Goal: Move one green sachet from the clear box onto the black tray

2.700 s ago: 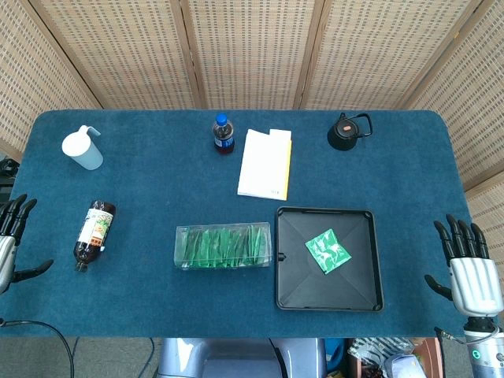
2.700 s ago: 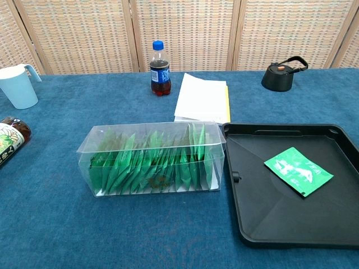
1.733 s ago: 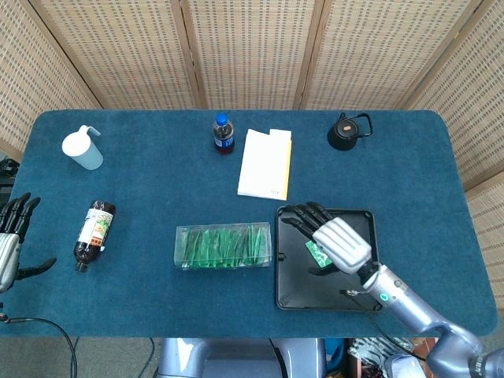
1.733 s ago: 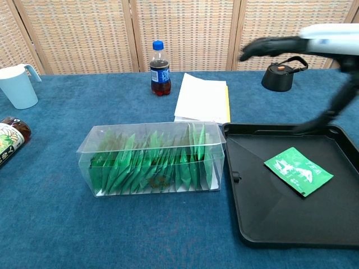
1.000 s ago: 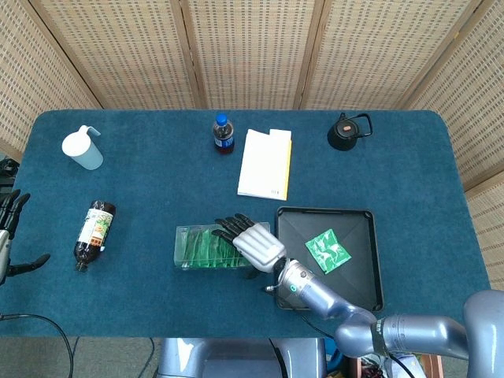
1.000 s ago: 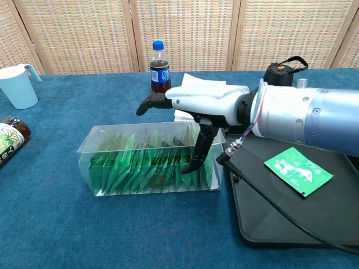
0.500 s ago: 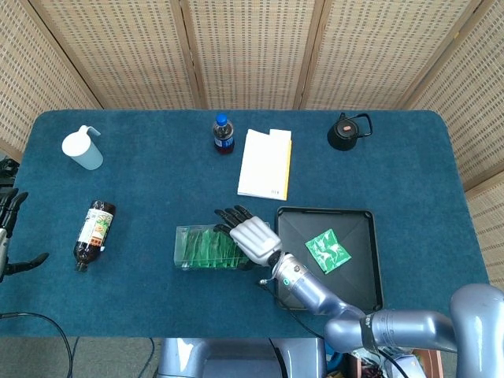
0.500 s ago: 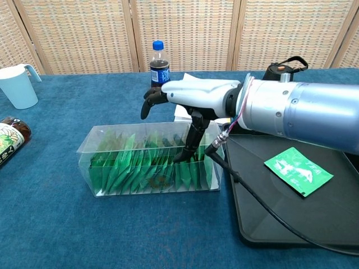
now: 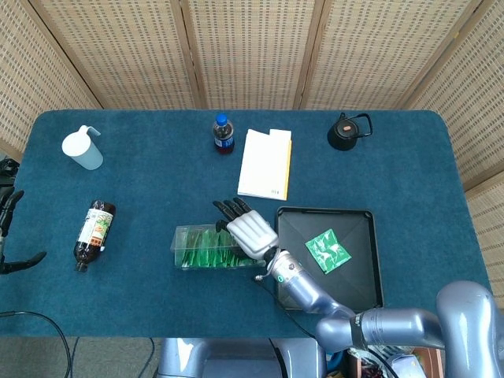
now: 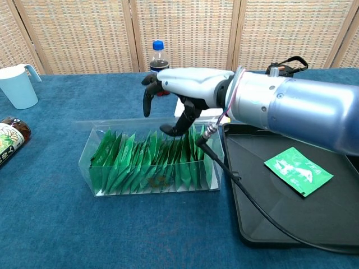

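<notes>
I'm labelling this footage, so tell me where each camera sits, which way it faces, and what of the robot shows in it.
Head view: high above the near table edge, looking steeply down on the whole blue table; shows the right robot hand with its forearm, and the left robot hand at the frame's left edge.
Chest view: low at the near edge, facing across toward the wicker screens; shows only the right robot hand and arm.
Shared: the clear box, black tray, cola bottle.

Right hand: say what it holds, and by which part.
Nothing. The right hand hovers over the clear box, fingers apart, no green sachet gripped.
</notes>
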Robot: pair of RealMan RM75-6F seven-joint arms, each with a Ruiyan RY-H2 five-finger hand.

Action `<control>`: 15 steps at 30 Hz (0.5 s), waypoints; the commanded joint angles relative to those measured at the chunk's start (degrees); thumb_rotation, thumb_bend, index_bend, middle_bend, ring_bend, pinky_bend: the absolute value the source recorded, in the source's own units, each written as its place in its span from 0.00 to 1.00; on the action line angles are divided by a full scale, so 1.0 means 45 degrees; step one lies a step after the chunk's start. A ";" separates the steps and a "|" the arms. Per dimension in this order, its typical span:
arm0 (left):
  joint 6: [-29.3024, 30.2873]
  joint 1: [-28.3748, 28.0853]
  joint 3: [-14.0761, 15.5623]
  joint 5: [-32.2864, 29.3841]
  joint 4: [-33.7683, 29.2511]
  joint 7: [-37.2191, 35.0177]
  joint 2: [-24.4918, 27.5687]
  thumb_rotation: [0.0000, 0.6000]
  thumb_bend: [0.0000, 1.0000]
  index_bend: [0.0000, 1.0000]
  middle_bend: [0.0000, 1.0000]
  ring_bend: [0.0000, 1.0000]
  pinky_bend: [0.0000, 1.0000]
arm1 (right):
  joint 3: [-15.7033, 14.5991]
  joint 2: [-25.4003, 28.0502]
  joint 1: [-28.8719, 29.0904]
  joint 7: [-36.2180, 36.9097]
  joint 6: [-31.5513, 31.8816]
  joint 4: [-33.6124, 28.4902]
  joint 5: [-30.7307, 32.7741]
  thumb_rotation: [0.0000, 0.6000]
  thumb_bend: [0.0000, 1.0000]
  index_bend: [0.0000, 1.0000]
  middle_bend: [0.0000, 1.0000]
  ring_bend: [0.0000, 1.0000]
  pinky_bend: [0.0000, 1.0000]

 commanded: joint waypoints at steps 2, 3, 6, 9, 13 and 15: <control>-0.0059 -0.0012 -0.0002 -0.0033 0.0042 -0.0101 0.0029 1.00 0.10 0.00 0.00 0.00 0.00 | 0.0429 -0.0090 0.0233 -0.0182 0.0309 0.0335 0.0268 1.00 0.60 0.37 0.00 0.00 0.00; -0.0079 -0.0020 -0.0010 -0.0053 0.0055 -0.0127 0.0033 1.00 0.10 0.00 0.00 0.00 0.00 | 0.0566 -0.0103 0.0306 -0.0240 0.0361 0.0420 0.0407 1.00 0.60 0.37 0.00 0.00 0.00; -0.0144 -0.0045 -0.0024 -0.0096 0.0092 -0.0199 0.0050 1.00 0.10 0.00 0.00 0.00 0.00 | 0.0979 -0.0150 0.0534 -0.0390 0.0507 0.0676 0.0853 1.00 0.60 0.37 0.00 0.00 0.00; -0.0273 -0.0090 -0.0042 -0.0186 0.0161 -0.0299 0.0060 1.00 0.10 0.00 0.00 0.00 0.00 | 0.1553 -0.0273 0.0852 -0.0499 0.0656 0.1105 0.1556 1.00 0.60 0.37 0.00 0.00 0.00; -0.0400 -0.0139 -0.0051 -0.0246 0.0207 -0.0375 0.0064 1.00 0.10 0.00 0.00 0.00 0.00 | 0.1890 -0.0385 0.1085 -0.0548 0.0635 0.1362 0.2261 1.00 0.62 0.37 0.00 0.00 0.00; -0.0456 -0.0162 -0.0052 -0.0268 0.0217 -0.0406 0.0058 1.00 0.10 0.00 0.00 0.00 0.00 | 0.1986 -0.0434 0.1190 -0.0622 0.0598 0.1463 0.2644 1.00 0.64 0.37 0.00 0.00 0.00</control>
